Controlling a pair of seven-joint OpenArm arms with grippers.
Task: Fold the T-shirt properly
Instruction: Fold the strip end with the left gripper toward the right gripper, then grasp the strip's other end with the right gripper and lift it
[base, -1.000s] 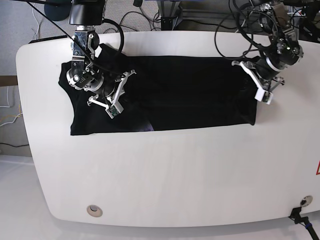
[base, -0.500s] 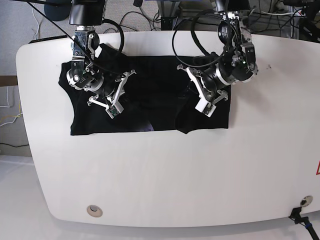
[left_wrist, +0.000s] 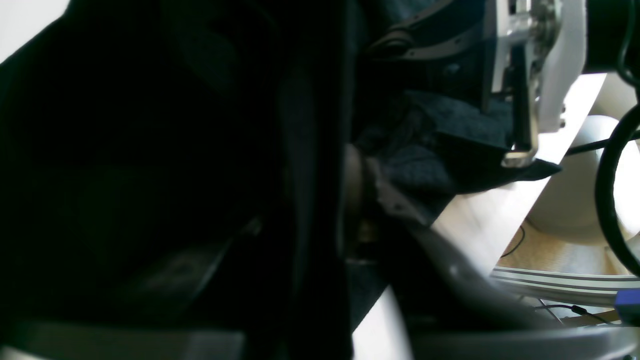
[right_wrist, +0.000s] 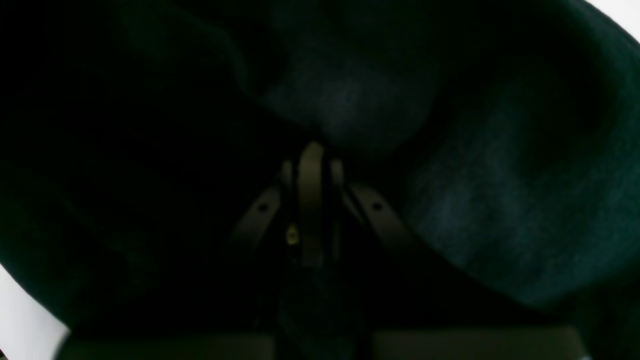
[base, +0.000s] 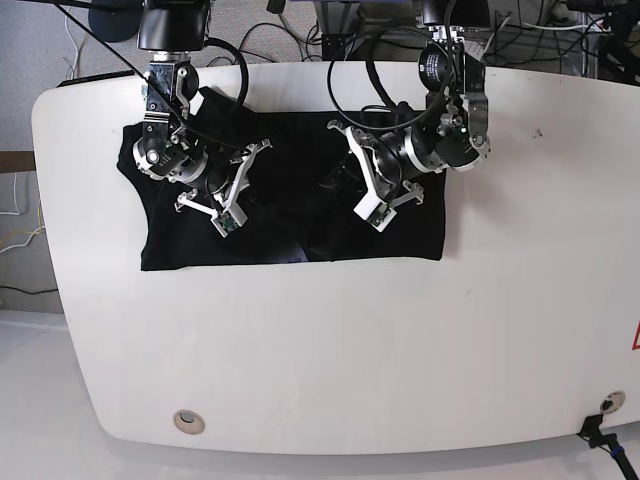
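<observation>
The black T-shirt (base: 290, 150) lies across the far half of the white table (base: 300, 350). Its right part is doubled over to the left, and its right edge is now a fold. My left gripper (base: 358, 178) is raised over that doubled layer near the shirt's middle. Dark cloth (left_wrist: 150, 150) covers half of the left wrist view, so the gap between its fingers (left_wrist: 352, 190) is hidden. My right gripper (base: 236, 186) hovers over the shirt's left part. Its fingers (right_wrist: 310, 155) are shut. The right arm's white finger (left_wrist: 520, 125) also shows in the left wrist view.
Cables (base: 300, 35) and equipment crowd the space behind the table's far edge. A round metal grommet (base: 187, 421) sits near the front left and another (base: 610, 402) at the front right. Bare white tabletop runs from the shirt's near edge to the front.
My left gripper has travelled left across the shirt, carrying its right end over the body. The shirt's right edge now lies much further left. The right arm has stayed put.
</observation>
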